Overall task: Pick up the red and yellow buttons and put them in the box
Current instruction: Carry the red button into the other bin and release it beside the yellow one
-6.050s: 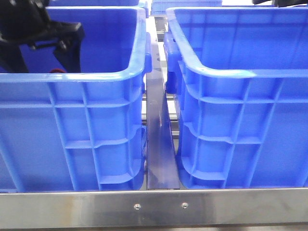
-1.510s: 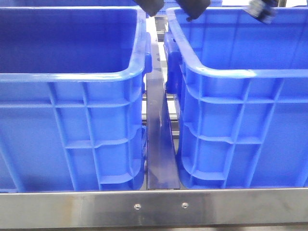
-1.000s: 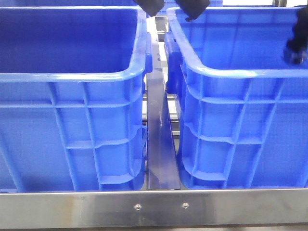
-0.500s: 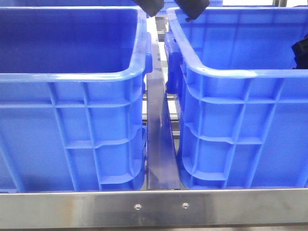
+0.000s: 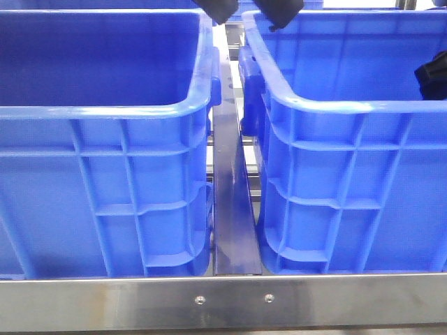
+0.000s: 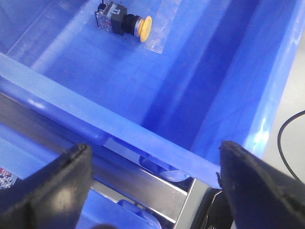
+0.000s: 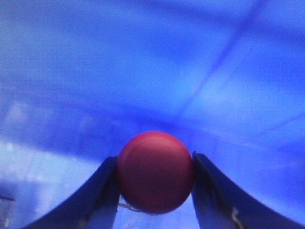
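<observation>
A dark red button sits pinched between the two fingers of my right gripper, which is shut on it over a blurred blue crate surface. In the front view, the right gripper shows only as a dark shape at the far right edge, inside the box, the right crate with a whitish patch on its front rim. The yellow button, on its grey and black body, lies on a crate floor; which crate I cannot tell. My left gripper hangs open and empty over the gap between the crates.
A twin blue crate stands on the left. A steel rail runs between the two crates and a metal bar crosses the front. A black cable lies on the floor beyond the crate wall.
My right gripper came down from the top right into the right crate and now holds at the right edge. My left arm left the left crate and stays at top centre.
</observation>
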